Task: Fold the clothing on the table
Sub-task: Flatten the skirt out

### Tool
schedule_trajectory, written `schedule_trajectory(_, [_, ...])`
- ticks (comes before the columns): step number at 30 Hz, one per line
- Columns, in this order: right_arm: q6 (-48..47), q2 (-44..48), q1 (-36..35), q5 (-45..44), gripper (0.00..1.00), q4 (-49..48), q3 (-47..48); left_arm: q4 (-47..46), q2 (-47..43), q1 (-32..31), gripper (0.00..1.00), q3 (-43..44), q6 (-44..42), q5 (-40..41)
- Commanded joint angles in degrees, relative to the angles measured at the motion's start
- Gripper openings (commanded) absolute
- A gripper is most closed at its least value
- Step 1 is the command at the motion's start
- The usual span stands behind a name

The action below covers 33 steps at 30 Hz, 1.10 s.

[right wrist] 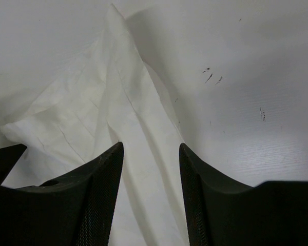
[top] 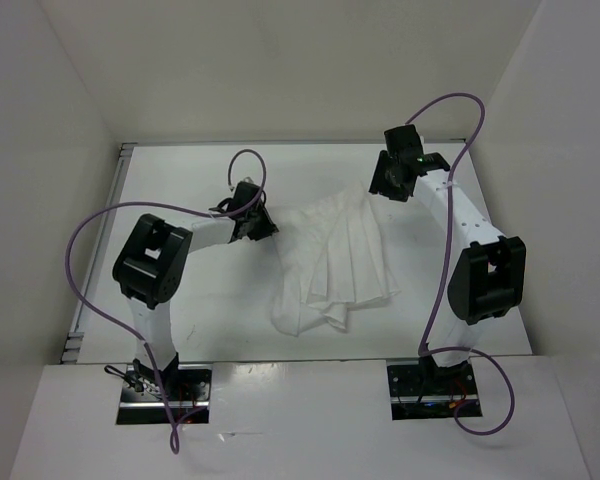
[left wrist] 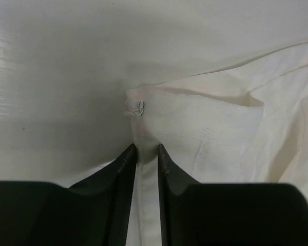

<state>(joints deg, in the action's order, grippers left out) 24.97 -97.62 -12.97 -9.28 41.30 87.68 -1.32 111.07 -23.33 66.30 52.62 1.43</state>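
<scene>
white thin clothing [top: 335, 265] lies rumpled mid-way across the bench [top: 180, 180], its long axis running from near-left to far-right. left jaws are drawn narrow, pinching a corner of its left edge. right jaws hang half open and empty, well above the bench, with the far-right corner off to their left.

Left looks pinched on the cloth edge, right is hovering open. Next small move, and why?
Probably lower the right gripper and close it on the ridge of the clothing that lies below its open fingers. The left gripper already has a strip of cloth edge squeezed between its tips, while the right holds nothing. Both sides likely need a grip before any fold is lifted.
</scene>
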Motion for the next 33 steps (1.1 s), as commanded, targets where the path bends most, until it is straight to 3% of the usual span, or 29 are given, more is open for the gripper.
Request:
schedule_trajectory(1, [-0.6, 2.4, -0.4, -1.7, 0.53, -0.7, -0.2, -0.8, 2.0, 0.2, 0.29, 2.3, 0.4, -1.3])
schedule_trajectory(2, [-0.6, 2.4, -0.4, -1.7, 0.53, -0.7, -0.2, -0.8, 2.0, 0.2, 0.06, 2.3, 0.4, -1.3])
schedule_trajectory(3, [-0.6, 3.0, -0.4, -1.1, 0.53, -0.7, -0.2, 0.4, 2.0, 0.2, 0.0, 2.3, 0.4, -0.7])
schedule_trajectory(8, [-0.6, 3.0, -0.4, -0.4, 0.53, -0.7, -0.2, 0.4, -4.4, 0.2, 0.0, 3.0, -2.9, -8.2])
schedule_trajectory(12, [-0.6, 3.0, -0.4, -0.9, 0.53, -0.7, -0.2, 4.6, -9.5, -3.9, 0.0, 10.1, -8.8, -14.2])
schedule_trajectory(18, [-2.3, -0.9, -0.4, 0.0, 0.53, -1.2, 0.3, 9.0, -14.5, -4.6, 0.0, 10.4, -9.5, -10.6])
schedule_trajectory(25, [-6.3, -8.9, -0.4, 4.2, 0.46, -3.9, 5.3, 10.6, -14.5, -3.0, 0.0, 7.8, -9.5, -9.3])
schedule_trajectory(33, [-11.2, -18.7, -0.4, 10.8, 0.46, -7.5, 13.1, 11.2, -13.3, -2.4, 0.0, 7.3, -9.5, -9.3])
